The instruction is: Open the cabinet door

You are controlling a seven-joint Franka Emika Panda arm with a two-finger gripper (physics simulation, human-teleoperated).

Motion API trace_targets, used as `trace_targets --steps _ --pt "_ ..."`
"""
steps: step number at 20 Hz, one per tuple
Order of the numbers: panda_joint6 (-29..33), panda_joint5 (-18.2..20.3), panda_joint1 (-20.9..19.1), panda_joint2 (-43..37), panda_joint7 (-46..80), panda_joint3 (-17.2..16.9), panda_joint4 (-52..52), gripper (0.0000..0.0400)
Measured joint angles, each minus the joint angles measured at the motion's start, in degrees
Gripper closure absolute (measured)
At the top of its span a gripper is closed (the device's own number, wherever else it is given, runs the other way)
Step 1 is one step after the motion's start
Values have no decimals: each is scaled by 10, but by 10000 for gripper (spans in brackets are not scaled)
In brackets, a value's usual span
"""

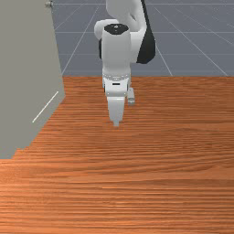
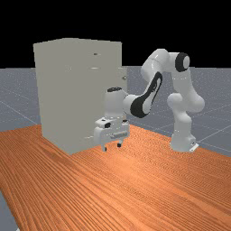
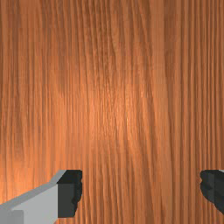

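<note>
The gripper (image 2: pixel 112 148) points down above the table in the far view, in front of the grey cabinet (image 2: pixel 58 90). Its two fingers stand wide apart. In the front view the gripper (image 1: pixel 116 124) hangs right of the cabinet (image 1: pixel 27 59), with a gap between them. A small knob (image 1: pixel 49 4) juts from the cabinet near the front view's top; in the far view a knob (image 2: pixel 124 78) shows at the cabinet's right edge. The wrist view has the open gripper (image 3: pixel 141 188) with bare wood between its fingers.
The wooden table (image 1: pixel 151 183) extends below the hand and around the cabinet's foot. The arm's base (image 2: pixel 182 142) stands on the far view's right. A thin pale strip (image 1: pixel 45 106) lies along the cabinet's lower part.
</note>
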Motion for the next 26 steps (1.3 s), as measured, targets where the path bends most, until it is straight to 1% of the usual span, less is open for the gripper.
trace_targets --steps 1,2,3,4,5,6,7,8,9,10,12,14,16,18,21,23,25,26 --pt "-7 -10 2 0 4 -6 -3 151" --pt "-15 -14 2 -1 18 -12 -6 92" --pt "-20 -16 1 -1 25 -17 -9 56" --pt "-23 -17 1 -1 30 -19 -10 34" --pt "-77 -29 20 -54 182 -34 -63 175" --pt "-131 -26 40 -94 324 -41 -79 262" --pt "-178 -15 55 -114 454 -46 -78 315" --pt "-217 2 65 -119 576 -53 -69 348" --pt "-250 25 69 -116 684 -62 -58 368" --pt "-271 43 68 -113 746 -68 -52 381" --pt "-293 64 63 -112 803 -76 -46 393" --pt "-302 71 61 -122 825 -78 -48 397" --pt "-304 70 62 -156 835 -79 -54 399" --pt "-299 58 63 -230 845 -79 -81 400" --pt "-287 39 50 -369 863 -83 -165 400" --pt "-271 29 41 -456 877 -77 -220 400" --pt "-233 20 32 -539 893 -67 -269 400" --pt "-202 17 24 -574 904 -64 -288 400"
